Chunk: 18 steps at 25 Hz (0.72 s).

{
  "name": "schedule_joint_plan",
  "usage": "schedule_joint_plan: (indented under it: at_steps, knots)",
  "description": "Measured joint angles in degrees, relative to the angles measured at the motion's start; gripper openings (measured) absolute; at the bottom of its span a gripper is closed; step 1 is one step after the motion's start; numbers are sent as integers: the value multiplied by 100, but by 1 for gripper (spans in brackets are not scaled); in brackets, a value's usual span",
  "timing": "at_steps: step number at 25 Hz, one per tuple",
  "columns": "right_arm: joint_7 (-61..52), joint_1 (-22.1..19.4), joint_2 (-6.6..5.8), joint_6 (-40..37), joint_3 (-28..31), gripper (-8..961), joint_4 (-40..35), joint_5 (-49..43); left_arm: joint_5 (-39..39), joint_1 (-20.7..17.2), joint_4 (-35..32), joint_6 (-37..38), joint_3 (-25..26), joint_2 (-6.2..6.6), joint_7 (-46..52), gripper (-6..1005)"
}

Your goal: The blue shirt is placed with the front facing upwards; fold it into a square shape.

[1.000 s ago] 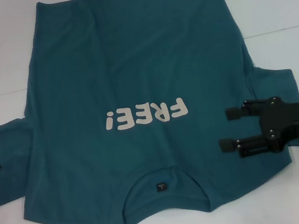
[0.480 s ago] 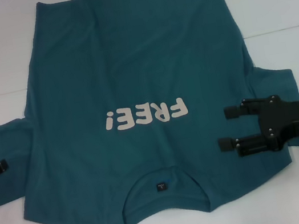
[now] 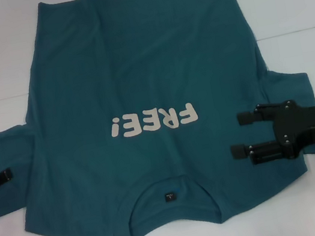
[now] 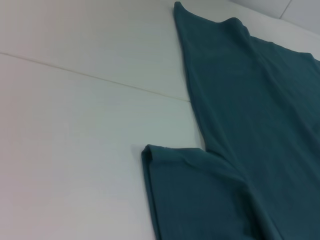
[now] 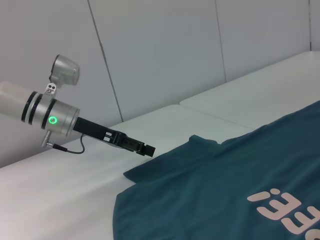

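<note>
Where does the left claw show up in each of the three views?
Head view: left claw at the picture's left edge, its tip over the blue shirt's left sleeve.
Left wrist view: not in it; only sleeve, shirt body and table.
Right wrist view: left claw reaching toward the sleeve.
Shared landmark: the left sleeve.

The shirt (image 5: 225, 195) lies flat on the white counter (image 5: 75, 200), part of its white print showing. The left tool (image 5: 142, 148), on a silver arm with a green light, reaches over the sleeve edge.
</note>
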<state>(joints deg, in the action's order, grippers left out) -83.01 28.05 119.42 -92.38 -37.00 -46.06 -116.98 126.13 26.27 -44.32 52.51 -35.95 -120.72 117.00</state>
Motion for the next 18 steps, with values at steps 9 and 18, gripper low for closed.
schedule_joint_plan:
  at_steps: [9, 18]
  knots:
    - [-16, -29, 1, -15, 0, 916, -4, -1, 0, 9, 70, -107, -97, -5, -11, 903]
    - [-68, -17, 0, -17, -1, 916, -8, -10, 54, 8, 117, -220, -95, -13, -4, 902]
